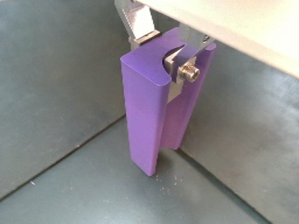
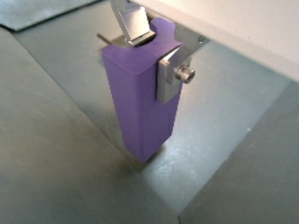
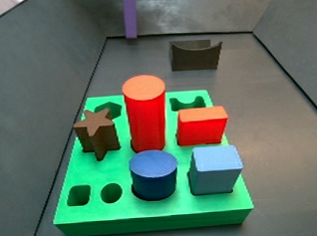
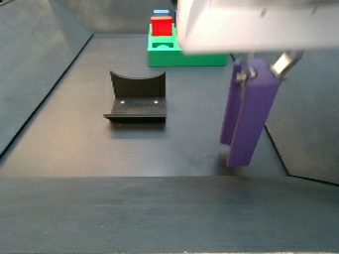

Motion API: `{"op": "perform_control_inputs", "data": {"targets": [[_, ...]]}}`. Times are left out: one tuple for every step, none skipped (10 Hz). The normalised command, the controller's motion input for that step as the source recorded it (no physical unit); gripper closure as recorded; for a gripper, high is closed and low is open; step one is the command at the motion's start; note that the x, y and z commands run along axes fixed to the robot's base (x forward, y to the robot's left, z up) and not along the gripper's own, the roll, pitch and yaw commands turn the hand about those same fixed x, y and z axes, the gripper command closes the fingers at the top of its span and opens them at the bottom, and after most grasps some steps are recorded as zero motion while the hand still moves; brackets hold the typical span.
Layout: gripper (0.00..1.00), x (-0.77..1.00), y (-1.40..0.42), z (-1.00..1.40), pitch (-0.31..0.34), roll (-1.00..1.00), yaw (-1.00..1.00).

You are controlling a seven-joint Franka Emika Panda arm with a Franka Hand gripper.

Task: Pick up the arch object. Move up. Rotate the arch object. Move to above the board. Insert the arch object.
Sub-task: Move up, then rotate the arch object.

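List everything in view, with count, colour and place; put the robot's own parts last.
Board: one, bright green, near end of the floor.
Cylinder: one, red, tall, upright in the board's middle.
Star: one, brown, in the board beside the cylinder.
Rectangular block: one, red, in the board.
Cube: one, light blue, in the board.
Round block: one, dark blue, in the board.
Notched block: one, dark olive, on the floor beyond the board.
Arch block: one, purple, upright, held.
Gripper: one, silver fingers clamped on the arch block's top.
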Motion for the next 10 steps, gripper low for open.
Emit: {"op": "perform_control_inputs", "data": {"targets": [[1.0, -0.03, 0.01, 0.41, 0.058, 0.04, 0.01], [1.0, -0.02, 0.01, 0.26, 0.075, 0.05, 0.01], [1.0, 0.15, -1.0, 0.38, 0.0, 0.0, 0.0], [1.0, 0.15, -1.0, 0.34, 0.001, 0.0, 0.01], [1.0, 0.13, -1.0, 0.34, 0.015, 0.01, 0.01], [1.0, 0.12, -1.0, 0.33, 0.009, 0.04, 0.01], [1.0, 0.11, -1.0, 0.31, 0.015, 0.05, 0.01], [1.0, 0.1, -1.0, 0.3, 0.02, 0.06, 0.01], [1.0, 0.09, -1.0, 0.29, 0.026, 0.07, 0.02], [1.0, 0.07, -1.0, 0.28, 0.032, 0.07, 0.02]]}}
